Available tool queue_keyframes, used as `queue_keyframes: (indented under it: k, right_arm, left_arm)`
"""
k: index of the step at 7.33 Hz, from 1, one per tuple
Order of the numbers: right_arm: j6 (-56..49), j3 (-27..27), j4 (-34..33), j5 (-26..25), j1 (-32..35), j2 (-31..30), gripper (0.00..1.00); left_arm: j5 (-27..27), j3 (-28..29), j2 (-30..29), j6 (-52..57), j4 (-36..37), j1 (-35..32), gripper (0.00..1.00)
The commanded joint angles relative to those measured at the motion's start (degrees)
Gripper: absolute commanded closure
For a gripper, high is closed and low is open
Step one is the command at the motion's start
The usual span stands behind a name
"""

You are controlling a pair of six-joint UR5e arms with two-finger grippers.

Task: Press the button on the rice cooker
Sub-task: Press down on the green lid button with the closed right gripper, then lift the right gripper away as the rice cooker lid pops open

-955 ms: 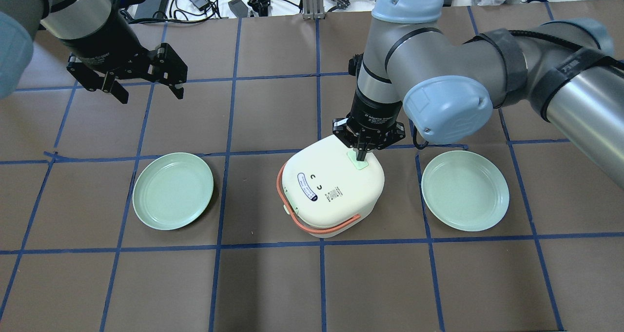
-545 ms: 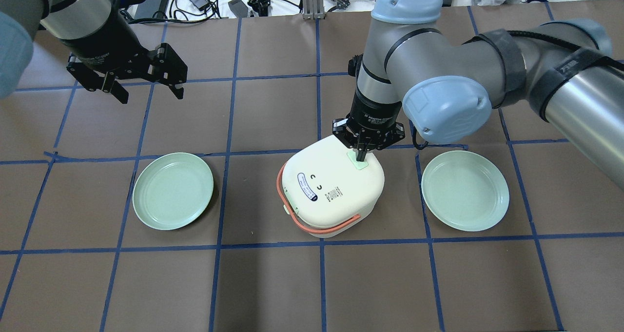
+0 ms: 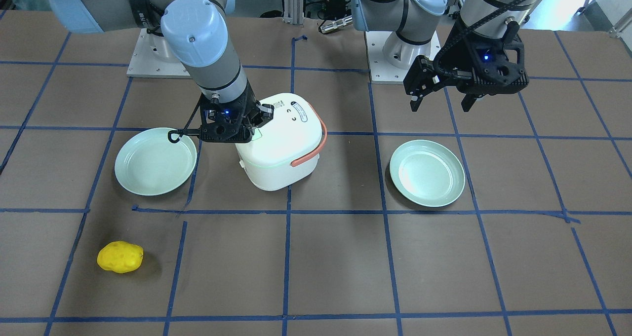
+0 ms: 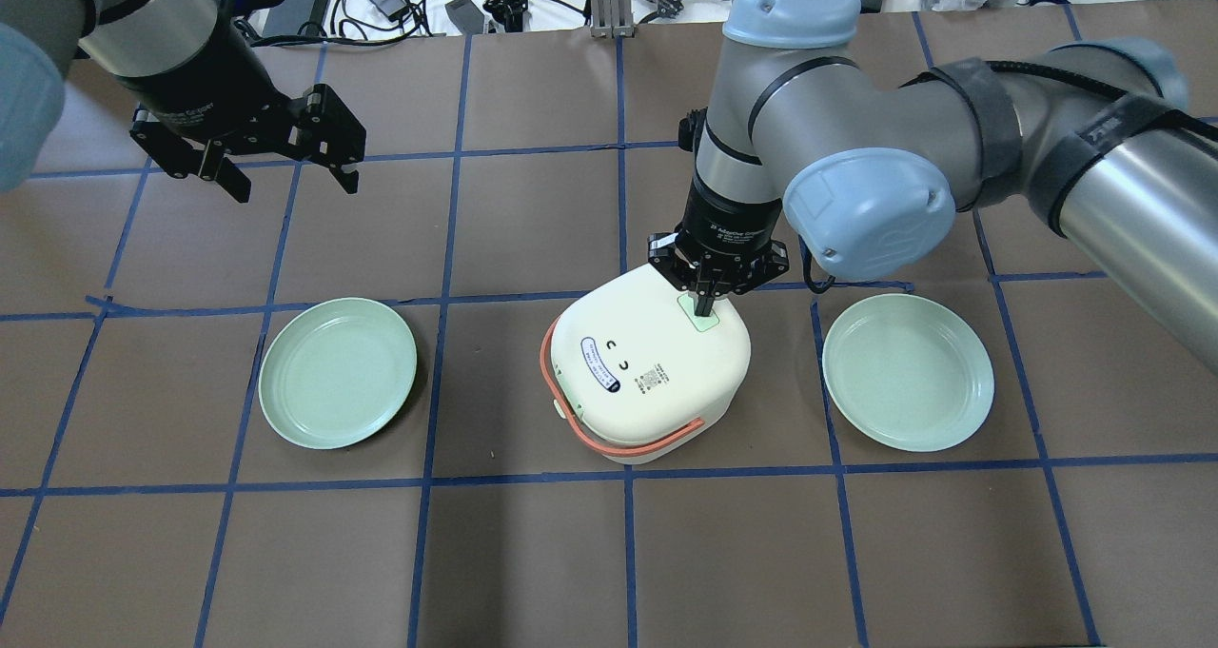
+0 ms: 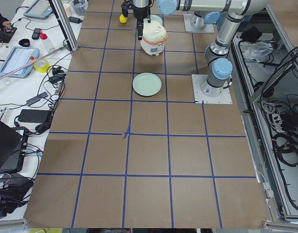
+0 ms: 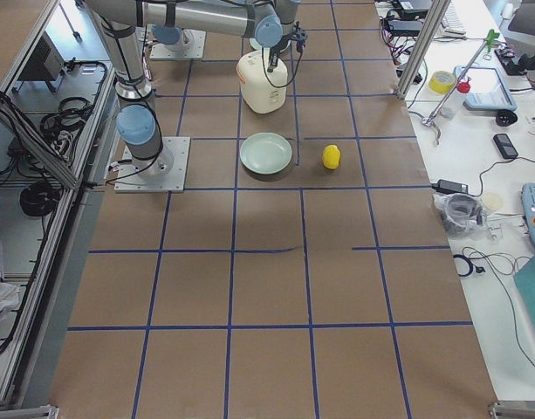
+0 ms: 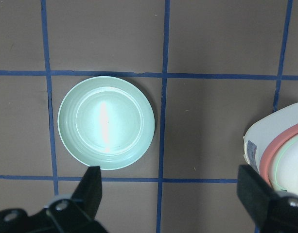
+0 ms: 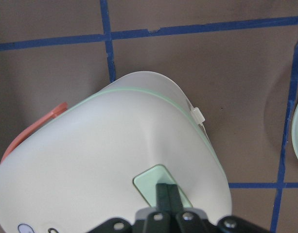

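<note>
A white rice cooker (image 4: 647, 367) with an orange handle (image 4: 547, 363) stands mid-table; it also shows in the front view (image 3: 281, 143). Its pale green button (image 4: 701, 315) sits on the lid's far right corner and shows in the right wrist view (image 8: 156, 183). My right gripper (image 4: 705, 307) is shut, fingers together, with the tips on the button (image 8: 166, 191). My left gripper (image 4: 290, 184) is open and empty, hovering high over the far left of the table (image 3: 442, 104).
Two pale green plates lie on either side of the cooker, one on the left (image 4: 338, 372) and one on the right (image 4: 907, 372). A yellow potato-like object (image 3: 120, 257) lies near the operators' side. Cables and gear line the far table edge (image 4: 400, 1).
</note>
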Motion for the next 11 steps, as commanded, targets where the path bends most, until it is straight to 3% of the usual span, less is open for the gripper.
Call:
queue_keyframes:
  k: [1,4,7,8,9,10,11]
  right_arm:
    - [0.03,0.09,-0.02,0.0,0.0,0.12,1.0]
    - [0.21,0.36,-0.02,0.0,0.0,0.03,1.0]
    - [3.89,-4.45,0.42,0.0,0.26,-0.76,0.98]
    - [4.07,-7.18,0.77,-0.17,0.26,-0.94,0.77]
    - [5.29,-9.55,1.56,-0.79,0.35,-1.37,0.14]
    - [6.44,-11.23,2.96,-0.44,0.44,-3.03,0.0]
    - [6.45,-13.77,4.8,-1.31,0.35,-3.4,0.0]
  left_arm:
    - [0.0,0.0,0.0,-0.05,0.0,0.0,0.0]
    - [0.0,0.0,0.0,0.03,0.0,0.0,0.0]
    - [0.0,0.0,0.0,-0.05,0.0,0.0,0.0]
    - [0.0,0.0,0.0,0.03,0.0,0.0,0.0]
    - [0.0,0.0,0.0,0.03,0.0,0.0,0.0]
    - [0.0,0.0,0.0,0.03,0.0,0.0,0.0]
    - [0.0,0.0,0.0,0.03,0.0,0.0,0.0]
